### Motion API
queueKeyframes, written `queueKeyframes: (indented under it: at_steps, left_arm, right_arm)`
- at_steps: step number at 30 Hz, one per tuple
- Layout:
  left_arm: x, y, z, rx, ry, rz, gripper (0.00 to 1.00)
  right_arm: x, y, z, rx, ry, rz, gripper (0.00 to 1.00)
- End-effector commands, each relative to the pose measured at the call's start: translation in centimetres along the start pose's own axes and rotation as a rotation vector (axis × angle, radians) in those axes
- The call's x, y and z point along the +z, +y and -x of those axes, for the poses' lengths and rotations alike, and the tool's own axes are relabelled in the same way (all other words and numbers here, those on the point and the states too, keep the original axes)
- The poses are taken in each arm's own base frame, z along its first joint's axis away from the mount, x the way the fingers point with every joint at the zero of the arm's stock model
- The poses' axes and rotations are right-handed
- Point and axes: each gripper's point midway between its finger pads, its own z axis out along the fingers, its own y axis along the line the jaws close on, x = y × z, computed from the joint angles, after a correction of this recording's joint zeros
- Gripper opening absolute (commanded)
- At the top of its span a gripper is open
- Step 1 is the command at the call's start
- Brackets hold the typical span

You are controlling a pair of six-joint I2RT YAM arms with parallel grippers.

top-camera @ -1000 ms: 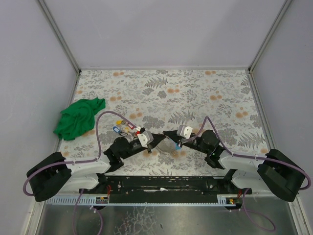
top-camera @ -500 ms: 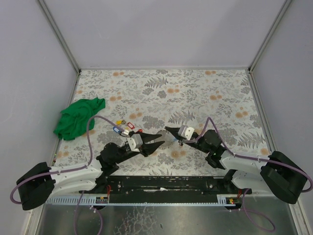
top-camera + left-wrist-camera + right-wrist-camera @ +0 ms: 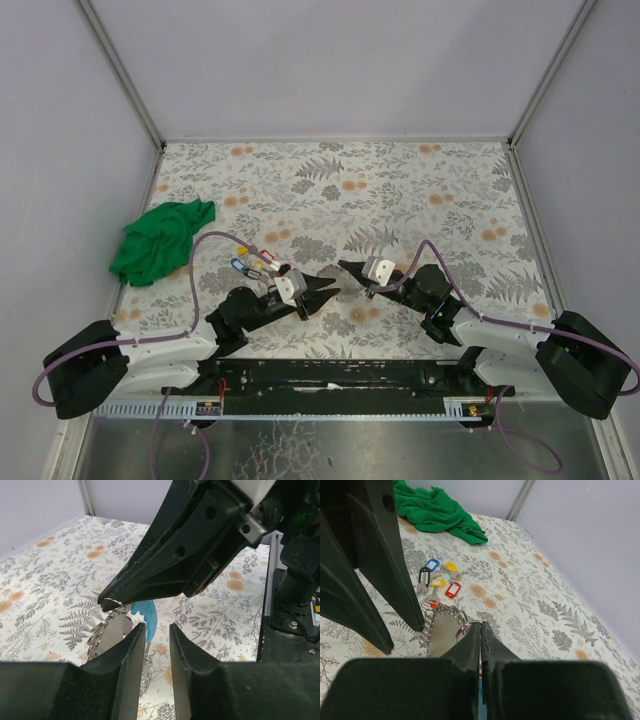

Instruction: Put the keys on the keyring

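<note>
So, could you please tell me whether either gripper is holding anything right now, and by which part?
The right gripper pinches the keyring by its thin wire loop, at the fingertips. The left gripper holds nothing.

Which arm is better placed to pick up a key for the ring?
Left. Its pincer is open and empty, and the keys lie on the table on its side. The right pincer is shut on the keyring, so it is busy holding that.
</note>
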Motion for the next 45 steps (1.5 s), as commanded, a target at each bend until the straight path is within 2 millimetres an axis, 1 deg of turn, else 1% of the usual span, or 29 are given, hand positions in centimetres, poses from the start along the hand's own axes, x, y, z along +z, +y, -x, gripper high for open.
queueKeyframes:
  at_steps: [1, 5, 9, 12, 16, 23, 26, 29, 31, 32, 33, 35, 36, 40, 42, 45]
  left_arm:
    - [1.9, 1.3, 2.8, -0.056, -0.098, 0.067, 0.24]
    - [2.6, 2.2, 2.9, -0.100, -0.120, 0.118, 0.24]
    - [3.0, 3.7, 2.5, -0.130, -0.112, 0.206, 0.25]
    - [3.1, 3.6, 2.6, -0.133, -0.118, 0.201, 0.25]
    - [3.5, 4.0, 2.0, -0.132, -0.104, 0.221, 0.24]
    - [4.1, 4.8, 1.2, -0.104, -0.076, 0.255, 0.16]
    - [4.3, 4.9, 1.3, -0.090, -0.076, 0.259, 0.12]
    - [4.5, 5.1, 1.1, -0.060, -0.065, 0.260, 0.12]
    - [4.3, 5.0, 0.9, -0.026, -0.054, 0.251, 0.15]
    - [4.0, 4.7, 0.8, -0.009, -0.052, 0.235, 0.18]
    - [3.7, 4.3, 1.0, 0.020, -0.056, 0.207, 0.22]
    - [3.2, 3.1, 0.5, 0.093, -0.032, 0.127, 0.27]
    - [2.8, 2.8, 0.2, 0.126, -0.012, 0.100, 0.29]
    - [1.5, 2.9, -0.7, 0.196, 0.053, -0.015, 0.36]
    - [1.2, 2.8, -1.1, 0.220, 0.084, -0.082, 0.39]
    - [1.1, 2.3, -1.3, 0.264, 0.117, -0.189, 0.41]
  right_arm:
    - [1.0, -2.7, 4.1, -0.015, -0.117, -0.085, 0.00]
    - [1.0, -2.7, 4.0, 0.001, -0.119, -0.096, 0.00]
    - [0.9, -3.0, 3.9, 0.008, -0.120, -0.112, 0.00]
    - [0.8, -3.0, 3.8, 0.010, -0.117, -0.114, 0.00]
    - [0.8, -2.9, 3.8, 0.025, -0.116, -0.113, 0.00]
    - [0.6, -2.6, 3.7, 0.035, -0.102, -0.102, 0.00]
    - [0.6, -2.4, 3.4, 0.039, -0.095, -0.091, 0.01]
    - [0.7, -2.2, 3.3, 0.051, -0.090, -0.085, 0.01]
    - [0.6, -2.3, 3.2, 0.051, -0.083, -0.091, 0.01]
    - [0.5, -2.4, 3.2, 0.052, -0.076, -0.098, 0.01]
    - [0.4, -2.5, 3.1, 0.045, -0.065, -0.100, 0.00]
    - [0.2, -2.4, 2.9, 0.024, -0.044, -0.093, 0.00]
    - [0.1, -2.4, 2.8, 0.019, -0.035, -0.089, 0.00]
    - [0.0, -1.8, 2.8, -0.009, -0.018, -0.038, 0.00]
    - [0.1, -1.3, 2.9, -0.016, -0.013, -0.002, 0.00]
    - [0.2, -0.8, 3.1, -0.024, -0.009, 0.032, 0.00]
